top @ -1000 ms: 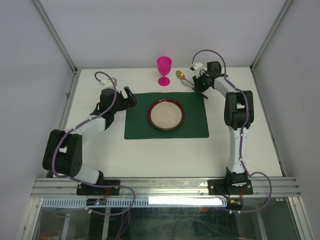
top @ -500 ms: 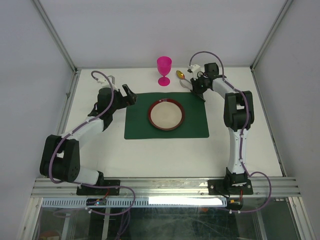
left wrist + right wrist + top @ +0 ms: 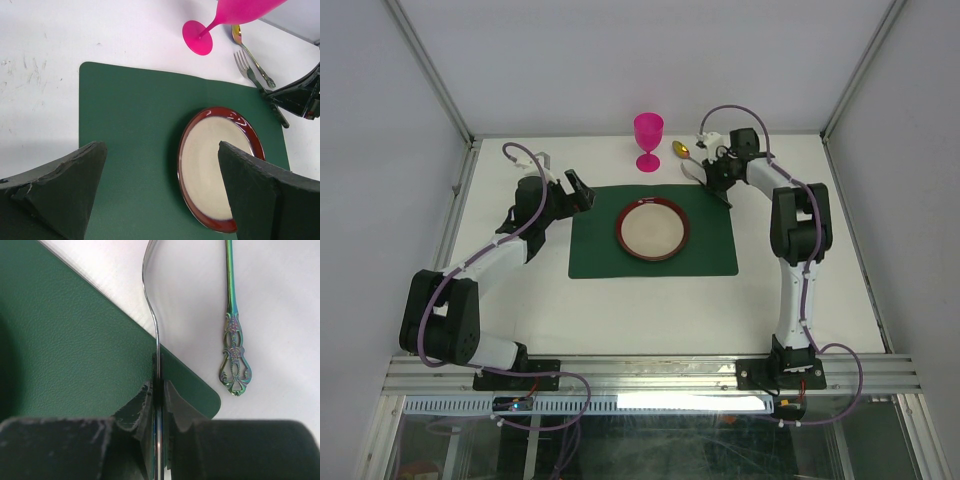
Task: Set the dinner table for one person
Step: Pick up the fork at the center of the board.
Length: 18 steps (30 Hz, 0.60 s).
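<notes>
1. R arm: the right gripper [image 3: 716, 174] has shifted slightly twd the near edge vs. 1 s ago. It now sits at the far-right corner of the placemat [image 3: 600, 250]. Its jaws have narrowed onto the fork [image 3: 156, 347], and the wrist view shows the handle pinched between them.
2. Fork pos.: handle end over the placemat corner, tines twd the goblet [image 3: 648, 140]. It lies just beside the spoon [image 3: 233, 345], not touching. Cannot tell if it is lifted off the surface yet.
3. L arm: the left gripper [image 3: 578, 190] moved a little twd the far edge early in the interval, then held. Jaws are fully apart with nothing between them, at the placemat's left edge.
4. Unchanged: plate [image 3: 653, 229] centred on the placemat; goblet upright beyond it.
5. Dinner table [image 3: 520, 300]: white top under all items, arm bases at its near edge.
6. Meaning (judgement): the fork grasp looks complete. Next req.: lift it and set it beside the plate. Spoon not yet placed, so the task is approx. mid-way.
</notes>
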Tool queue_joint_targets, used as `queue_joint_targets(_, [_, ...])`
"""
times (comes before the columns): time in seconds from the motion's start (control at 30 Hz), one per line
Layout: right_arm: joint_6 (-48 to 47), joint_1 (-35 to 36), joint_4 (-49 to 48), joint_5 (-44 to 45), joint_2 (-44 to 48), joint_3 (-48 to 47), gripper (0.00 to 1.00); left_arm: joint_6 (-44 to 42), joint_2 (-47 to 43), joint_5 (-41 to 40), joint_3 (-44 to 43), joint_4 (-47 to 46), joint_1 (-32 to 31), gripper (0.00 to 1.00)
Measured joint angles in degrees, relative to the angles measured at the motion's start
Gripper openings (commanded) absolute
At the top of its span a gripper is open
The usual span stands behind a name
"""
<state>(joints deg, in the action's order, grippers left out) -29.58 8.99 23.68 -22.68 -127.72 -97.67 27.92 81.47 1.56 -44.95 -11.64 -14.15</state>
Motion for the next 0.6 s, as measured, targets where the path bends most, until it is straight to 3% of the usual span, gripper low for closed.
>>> queue_joint_targets(0.6, [5.0,0.0,0.0,3.6,7.3,0.6,0.06,0.0,-0.2,0.0,0.2,-0.2,0.0,0.99])
